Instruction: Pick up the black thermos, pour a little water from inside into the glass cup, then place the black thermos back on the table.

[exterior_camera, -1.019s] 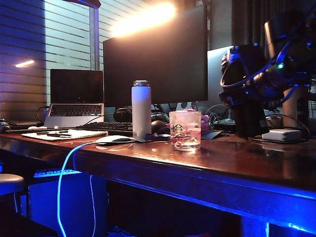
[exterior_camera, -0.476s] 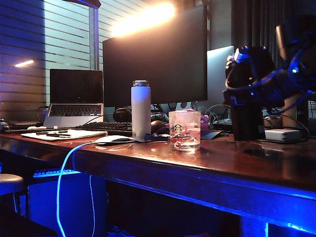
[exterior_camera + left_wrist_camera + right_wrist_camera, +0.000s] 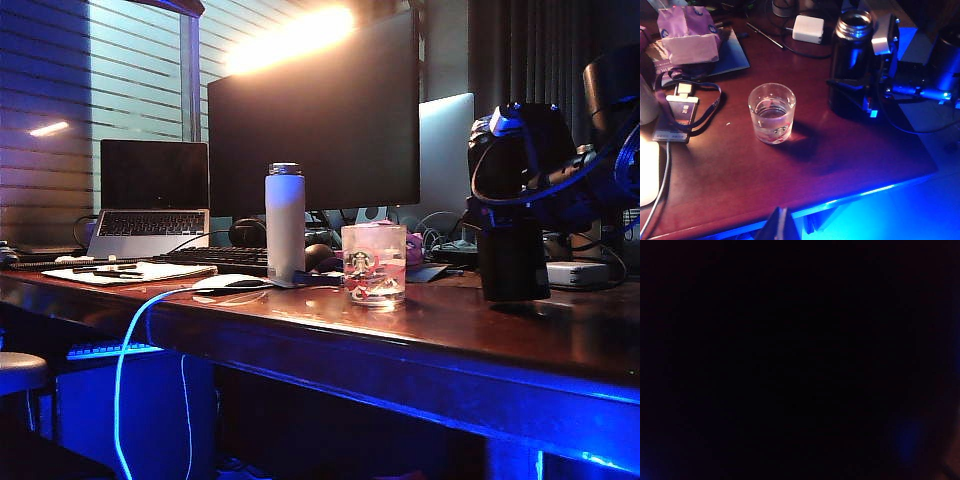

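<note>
thermos (image 3: 852, 55) hung upright just above the table (image 3: 790, 170), open at the top, well right of the cup (image 3: 772, 113) from where you sit. your right gripper (image 3: 862, 95) was around its body, fingers (image 3: 845, 84) set wide on either side and seeming to clamp it. the right wrist view was black, so it gave you nothing. the cup held a little water. a white bottle (image 3: 285, 222) stood left of the cup. your left gripper (image 3: 780, 227) hung at the table's front edge; i could not tell how its jaws stood.
</note>
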Tool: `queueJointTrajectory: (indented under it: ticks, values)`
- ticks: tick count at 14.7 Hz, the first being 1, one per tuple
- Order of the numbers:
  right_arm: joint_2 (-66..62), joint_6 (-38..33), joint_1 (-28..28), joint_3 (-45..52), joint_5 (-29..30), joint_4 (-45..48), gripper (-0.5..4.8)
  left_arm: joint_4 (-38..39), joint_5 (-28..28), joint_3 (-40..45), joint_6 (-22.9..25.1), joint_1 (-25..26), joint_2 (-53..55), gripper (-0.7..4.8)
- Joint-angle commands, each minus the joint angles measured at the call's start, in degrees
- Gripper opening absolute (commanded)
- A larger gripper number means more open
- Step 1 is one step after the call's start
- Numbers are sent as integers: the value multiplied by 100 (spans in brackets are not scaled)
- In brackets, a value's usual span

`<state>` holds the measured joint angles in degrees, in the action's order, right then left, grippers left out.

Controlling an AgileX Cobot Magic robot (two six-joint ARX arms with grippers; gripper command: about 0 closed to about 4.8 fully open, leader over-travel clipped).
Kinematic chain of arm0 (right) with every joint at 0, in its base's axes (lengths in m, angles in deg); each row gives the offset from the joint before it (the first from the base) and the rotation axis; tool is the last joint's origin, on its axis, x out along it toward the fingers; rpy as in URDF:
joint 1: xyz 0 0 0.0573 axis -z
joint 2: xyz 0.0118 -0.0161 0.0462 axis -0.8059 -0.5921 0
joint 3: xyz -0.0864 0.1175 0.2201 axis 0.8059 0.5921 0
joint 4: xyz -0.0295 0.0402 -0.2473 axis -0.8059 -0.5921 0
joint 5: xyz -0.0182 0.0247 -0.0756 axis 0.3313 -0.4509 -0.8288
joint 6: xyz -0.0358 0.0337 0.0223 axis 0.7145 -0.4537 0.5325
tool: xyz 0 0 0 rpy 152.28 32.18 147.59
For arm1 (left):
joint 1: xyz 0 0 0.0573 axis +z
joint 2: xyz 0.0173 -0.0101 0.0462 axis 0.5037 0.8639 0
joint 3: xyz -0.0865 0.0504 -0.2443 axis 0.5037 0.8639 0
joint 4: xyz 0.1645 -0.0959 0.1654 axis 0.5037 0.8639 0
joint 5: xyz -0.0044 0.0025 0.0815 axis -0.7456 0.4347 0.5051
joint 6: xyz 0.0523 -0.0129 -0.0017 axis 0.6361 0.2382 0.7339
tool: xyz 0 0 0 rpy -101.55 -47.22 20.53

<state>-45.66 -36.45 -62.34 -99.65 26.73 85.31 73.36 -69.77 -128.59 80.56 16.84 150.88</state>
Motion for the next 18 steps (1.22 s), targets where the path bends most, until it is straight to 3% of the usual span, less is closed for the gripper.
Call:
queueJointTrajectory:
  ticks: [1,4,8,9,10,12,15,18]
  values:
    - [59,-15,-2,-28,52,422,82,-74,-37,-22,4,0,-11,-3]
    - [22,-15,-2,-24,50,380,202,-74,-37,-22,2,0,-11,-3]
    - [-107,-15,-2,-11,72,365,214,-74,-39,-22,4,0,-11,-3]
    - [-114,-13,0,-11,164,365,231,-74,-37,-22,4,0,-11,-3]
    - [-116,-13,0,-9,179,363,285,-74,-37,-22,4,0,-11,-3]
    - [-116,-13,0,-4,179,363,301,-76,-37,-22,4,0,-11,-3]
    - [-116,-13,0,2,181,269,438,-74,-37,-22,4,0,-11,-3]
    - [-105,-15,55,2,181,258,442,-74,-37,-22,4,0,-11,-3]
